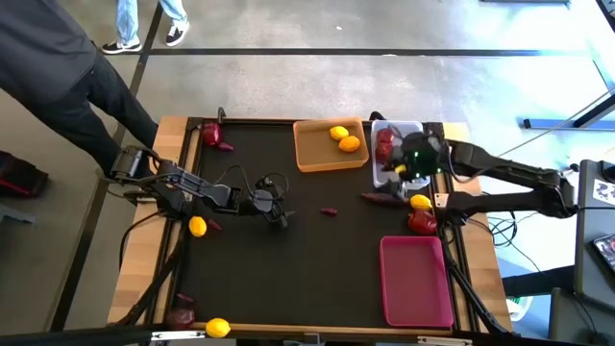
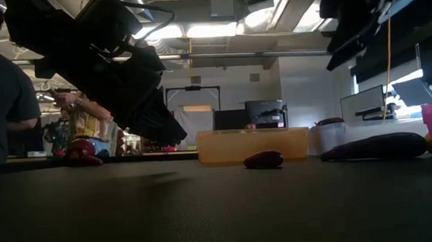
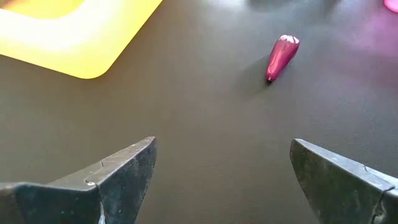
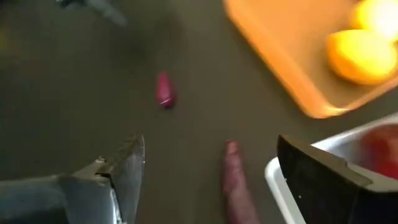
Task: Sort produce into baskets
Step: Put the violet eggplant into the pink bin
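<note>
**Caller:** Black mat fills the low view up close, and beyond it a small purple piece (image 2: 264, 159) lies alone mid-table, in front of the orange basket (image 2: 253, 144).

**Partner:** And the left gripper (image 1: 278, 217)?

**Caller:** Hanging over the middle of the mat, fingers (image 3: 121, 177) spread wide, nothing between them. Its wrist view has that small purple piece (image 3: 281, 55) ahead of it, well apart from the fingers.

**Partner:** Right side?

**Caller:** Right gripper (image 1: 404, 165) sits above the white basket (image 1: 411, 128), jaws wide apart too, nothing held. Red produce (image 1: 385, 144) lies in that basket beneath it.

**Partner:** What's in the orange one?

**Caller:** Two yellow-orange citrus (image 1: 344, 138), side by side toward its right end. The pink basket (image 1: 415, 282) at the near right looks bare inside.

**Partner:** Loose pieces?

**Caller:** Plenty. A long dark purple piece (image 1: 382, 198) lies just beside the white basket's near edge. A lemon (image 1: 420, 202) and a red apple (image 1: 421, 222) sit between the white and pink baskets at the right edge. Another lemon (image 1: 197, 227) rests on the left, close under the left arm. Far left corner holds red and purple items (image 1: 213, 137), and the near left corner has a dark red piece (image 1: 183, 312) with a third lemon (image 1: 218, 328) next to it.

**Partner:** Anyone around?

**Caller:** A person in dark clothes (image 1: 58, 67) stands off the table's far left corner.
</note>
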Motion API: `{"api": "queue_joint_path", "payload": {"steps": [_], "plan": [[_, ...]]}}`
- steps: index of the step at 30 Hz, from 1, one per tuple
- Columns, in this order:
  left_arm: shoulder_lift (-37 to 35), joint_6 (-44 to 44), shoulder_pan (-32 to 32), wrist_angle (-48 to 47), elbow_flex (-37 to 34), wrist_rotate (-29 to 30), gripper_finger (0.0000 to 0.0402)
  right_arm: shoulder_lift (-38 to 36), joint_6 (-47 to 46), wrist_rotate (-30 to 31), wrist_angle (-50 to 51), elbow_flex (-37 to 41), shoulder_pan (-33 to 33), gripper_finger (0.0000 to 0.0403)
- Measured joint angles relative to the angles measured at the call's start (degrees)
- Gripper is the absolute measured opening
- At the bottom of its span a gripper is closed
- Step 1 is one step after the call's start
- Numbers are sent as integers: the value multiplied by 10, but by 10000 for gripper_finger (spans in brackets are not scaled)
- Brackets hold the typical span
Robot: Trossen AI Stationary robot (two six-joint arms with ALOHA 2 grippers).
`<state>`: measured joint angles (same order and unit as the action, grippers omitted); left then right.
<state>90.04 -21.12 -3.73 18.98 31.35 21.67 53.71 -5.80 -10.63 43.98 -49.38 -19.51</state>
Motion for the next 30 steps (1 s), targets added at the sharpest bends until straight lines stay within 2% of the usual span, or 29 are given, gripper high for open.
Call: {"api": "queue_joint_path", "payload": {"steps": [5, 15, 22, 30], "plan": [[0, -1, 0, -2, 0, 0, 363, 0, -22, 4, 0, 21, 71, 309], [0, 0, 0, -4, 0, 0, 363, 15, -44, 89, -5, 77, 155, 309], [0, -2, 0, -3, 0, 0, 363, 77, -25, 144, -16, 79, 165, 309], [0, -3, 0, -4, 0, 0, 363, 134, 3, 151, -51, 79, 165, 309]]}}
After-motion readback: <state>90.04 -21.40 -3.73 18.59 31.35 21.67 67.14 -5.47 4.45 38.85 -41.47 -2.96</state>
